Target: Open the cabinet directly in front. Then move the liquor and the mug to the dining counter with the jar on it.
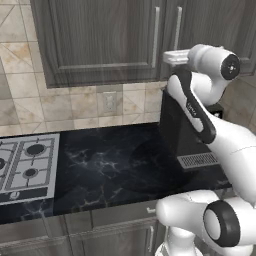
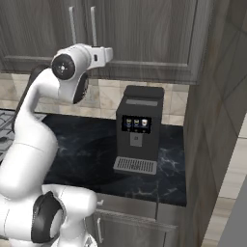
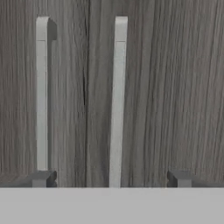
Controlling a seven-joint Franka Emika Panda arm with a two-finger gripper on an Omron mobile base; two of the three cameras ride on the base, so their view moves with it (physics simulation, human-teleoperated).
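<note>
The dark grey-brown wood-grain wall cabinet (image 1: 100,40) is seen shut, directly ahead above the black counter; the two-finger gripper (image 3: 111,179) is held wide apart in front of the right door's long silver bar handle (image 3: 117,100); the rigid, hinged door is best gripped there.

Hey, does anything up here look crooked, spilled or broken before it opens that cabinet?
Nothing stands out. The cabinet doors are shut and flush, handles straight. The coffee machine stands upright on the black counter, with no spills. The open hand faces the handles.
</note>
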